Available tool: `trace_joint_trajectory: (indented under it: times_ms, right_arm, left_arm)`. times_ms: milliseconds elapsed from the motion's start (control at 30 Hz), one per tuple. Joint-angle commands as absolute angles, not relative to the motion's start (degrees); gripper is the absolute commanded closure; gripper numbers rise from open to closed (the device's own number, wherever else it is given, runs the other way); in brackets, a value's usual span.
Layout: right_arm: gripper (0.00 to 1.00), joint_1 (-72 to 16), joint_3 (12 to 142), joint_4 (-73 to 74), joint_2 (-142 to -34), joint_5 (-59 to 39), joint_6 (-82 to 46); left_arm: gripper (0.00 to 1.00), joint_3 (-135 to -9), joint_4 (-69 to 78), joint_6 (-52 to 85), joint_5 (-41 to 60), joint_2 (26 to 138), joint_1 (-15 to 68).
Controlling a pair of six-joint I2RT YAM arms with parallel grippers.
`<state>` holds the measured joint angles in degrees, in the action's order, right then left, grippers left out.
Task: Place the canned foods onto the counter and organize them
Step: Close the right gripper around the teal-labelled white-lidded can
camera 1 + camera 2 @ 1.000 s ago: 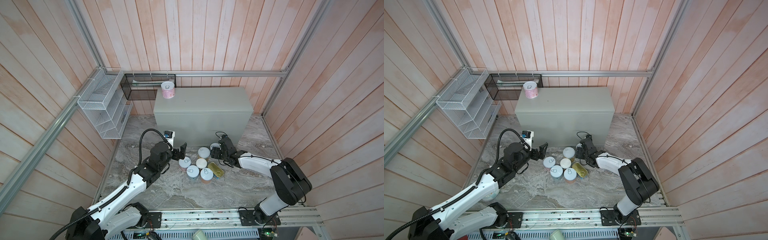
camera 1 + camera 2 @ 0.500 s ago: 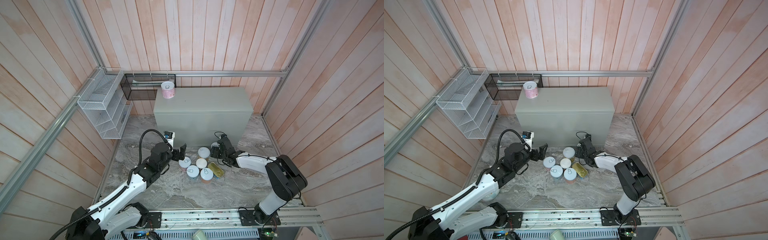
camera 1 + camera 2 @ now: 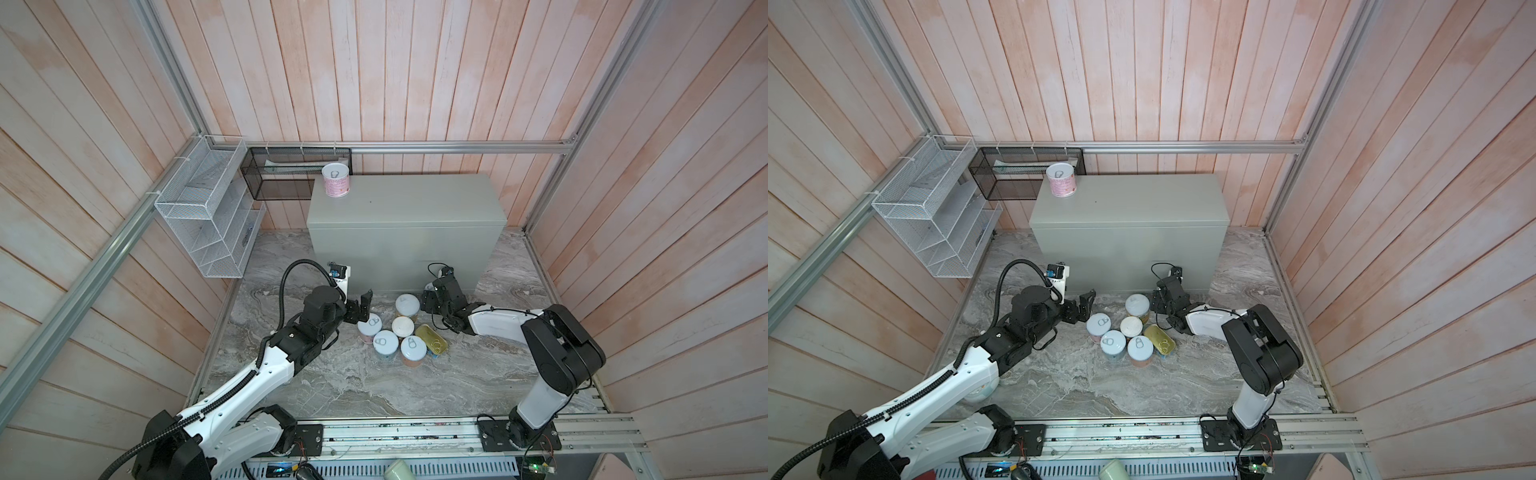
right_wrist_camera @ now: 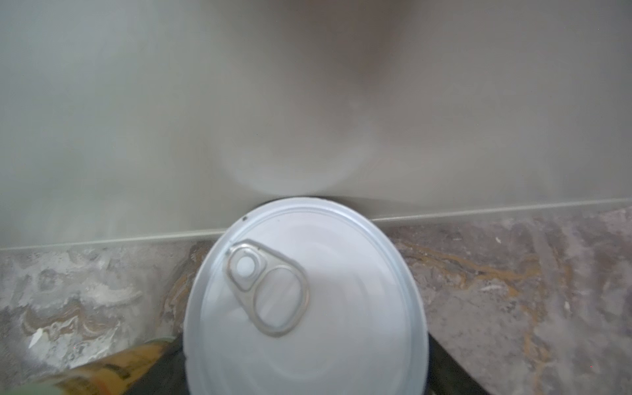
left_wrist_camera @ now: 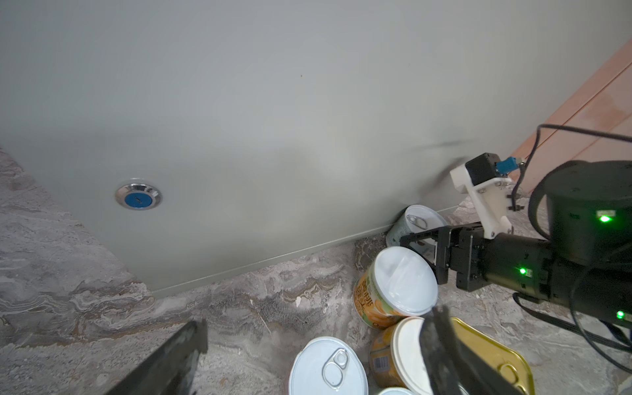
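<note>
Only a pink-labelled can [image 3: 336, 180] stands on the counter [image 3: 407, 203], at its back left corner. The left gripper [image 3: 361, 309] gapes wide beside the other cans [image 3: 385, 341] on the floor. The right gripper [image 5: 424, 239] straddles a silver-lidded can [image 4: 304, 301] at the counter's base; whether it is clamped I cannot tell. The orange-green can [image 5: 400, 284] has lettering too small to read.

- We find the counter [image 3: 407, 208] to be smooth painted metal with a satin-matt finish; its lock ring [image 5: 137, 196] is bright chrome.
- The pull-tab lid [image 4: 304, 301] is smooth, shiny metal.
- The gold tin [image 3: 432, 338] is glossy metal.
- We note a matt, stone-patterned floor [image 3: 374, 386] and matt wood-plank walls [image 3: 374, 62].
</note>
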<state>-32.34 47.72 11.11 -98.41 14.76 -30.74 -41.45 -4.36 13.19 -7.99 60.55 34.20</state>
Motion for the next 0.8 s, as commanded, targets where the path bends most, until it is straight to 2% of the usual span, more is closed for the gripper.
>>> trace_joint_trajectory:
  times_ms: [0, 400, 767]
  right_arm:
    - [0.30, -32.38, 46.89, 12.27, -98.94, 15.73, -30.80]
    - [0.36, -32.41, 43.32, 14.03, -93.46, 15.80, -29.78]
    - [0.36, -32.39, 37.79, 9.98, -85.92, 17.22, -31.44]
  left_arm:
    - [0.00, -42.45, -5.10, 13.80, -9.19, 61.07, 34.45]
    - [0.00, -42.31, -5.02, 14.34, -8.53, 61.29, 34.54]
    - [0.00, -41.48, -4.53, 14.77, -7.75, 61.18, 34.54]
